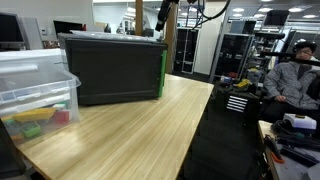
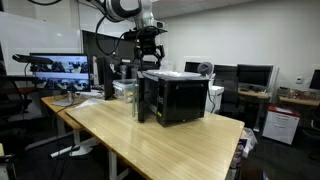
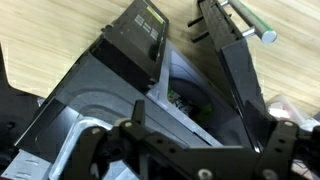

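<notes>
Plainly, we see the gripper (image 2: 148,62) released above the black box (image 2: 176,98) — descending off-centre, we judge, could strike its rim and shove it across the table (image 2: 150,145).

A long counter (image 1: 130,135) of pale wood with a plain grain carries everything here, and it shows in both exterior views. Directly on it stands a large black box (image 1: 115,68), square-sided and upright, with a green strip (image 1: 163,70) running down one corner. In an exterior view the box sits at the far left of the counter, and a clear plastic tub (image 1: 35,90) rests nearer, just beside it at the left edge. Bright yellow, green and red pieces show through the tub's wall. From the opposite end of the room, the box stands in the middle of the counter with the tub just behind it. The wrist view shows the pale wood past the box's rim.
</notes>
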Robot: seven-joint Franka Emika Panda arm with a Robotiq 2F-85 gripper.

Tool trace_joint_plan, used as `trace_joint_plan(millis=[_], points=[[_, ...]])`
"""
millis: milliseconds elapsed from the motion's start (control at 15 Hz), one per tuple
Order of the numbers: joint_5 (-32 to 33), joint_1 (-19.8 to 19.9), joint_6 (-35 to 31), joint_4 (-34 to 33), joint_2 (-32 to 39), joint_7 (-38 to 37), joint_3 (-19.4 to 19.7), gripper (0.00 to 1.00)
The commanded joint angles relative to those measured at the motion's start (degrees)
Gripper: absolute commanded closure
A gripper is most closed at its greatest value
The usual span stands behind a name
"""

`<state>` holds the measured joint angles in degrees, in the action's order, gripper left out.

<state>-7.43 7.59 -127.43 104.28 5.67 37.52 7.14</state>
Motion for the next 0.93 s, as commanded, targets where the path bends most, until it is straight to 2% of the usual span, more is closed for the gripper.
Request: trace_joint_plan(millis=[0,533,867], points=[[0.6,0.6,-1.0,-0.8,-0.2,0.1,-0.5,0.0],[-1.3,0.8,-3.5,-2.1,4.1,-0.3,-1.3,0.0],[-3.2,0.5,-4.8,-3.8,6.7,-6.2,-2.6,0.0]])
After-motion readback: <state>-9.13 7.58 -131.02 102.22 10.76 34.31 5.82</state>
